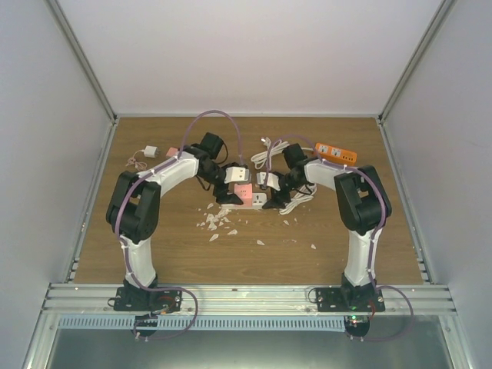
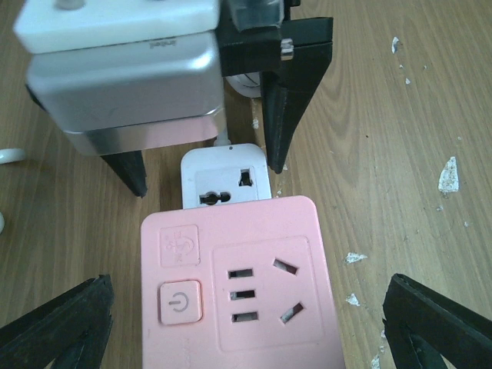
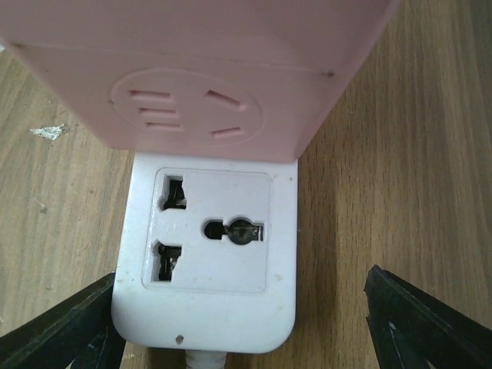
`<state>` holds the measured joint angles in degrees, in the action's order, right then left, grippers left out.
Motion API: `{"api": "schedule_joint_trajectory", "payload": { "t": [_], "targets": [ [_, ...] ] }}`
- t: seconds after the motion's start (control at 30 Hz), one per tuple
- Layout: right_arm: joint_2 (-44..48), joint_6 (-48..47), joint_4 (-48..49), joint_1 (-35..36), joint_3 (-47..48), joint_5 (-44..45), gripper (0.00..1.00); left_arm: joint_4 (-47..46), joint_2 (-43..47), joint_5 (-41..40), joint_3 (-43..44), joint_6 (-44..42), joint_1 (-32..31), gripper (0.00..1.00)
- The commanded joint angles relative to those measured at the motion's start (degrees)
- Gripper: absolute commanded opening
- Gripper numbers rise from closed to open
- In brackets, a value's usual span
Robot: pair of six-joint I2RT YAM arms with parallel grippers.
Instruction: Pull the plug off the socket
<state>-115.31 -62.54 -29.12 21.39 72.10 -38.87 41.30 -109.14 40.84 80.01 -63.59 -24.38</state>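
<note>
A pink plug block [image 2: 238, 284] with a power button sits plugged into the middle of a white socket strip [image 2: 225, 175] lying flat on the wooden table. My left gripper [image 2: 246, 330] straddles the pink plug [image 1: 244, 191], open, with both fingertips well clear of its sides. From the other side my right gripper [image 3: 242, 330] straddles the white socket strip [image 3: 211, 254], also open. Its left finger [image 3: 65, 330] is against the strip's side and its right finger stands apart from it. The pink plug [image 3: 200, 69] fills the top of the right wrist view.
An orange power strip [image 1: 336, 152] lies at the back right. White cables [image 1: 269, 154] are coiled behind the socket. A small white charger [image 1: 148, 152] sits at the back left. White chips [image 1: 219, 223] are scattered in front of the grippers. Grey walls enclose the table.
</note>
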Motion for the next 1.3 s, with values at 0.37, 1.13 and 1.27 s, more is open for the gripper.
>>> {"api": "schedule_joint_trajectory", "payload": {
  "t": [0.37,1.13,1.27],
  "targets": [
    [-1.6,0.1,-2.6,2.9,3.0,1.0,0.73,-0.9,1.0,-1.3,-3.0,-1.3,0.0,0.58],
    [-2.6,12.3,7.8,5.4,2.4,-10.9,0.72,3.3,4.8,0.7,-5.9,-5.2,6.1,0.46],
    [-2.5,13.2,12.1,5.4,-1.2,-10.9,0.73,3.5,4.7,1.4,-5.8,-6.0,6.5,0.46]
  ]
}}
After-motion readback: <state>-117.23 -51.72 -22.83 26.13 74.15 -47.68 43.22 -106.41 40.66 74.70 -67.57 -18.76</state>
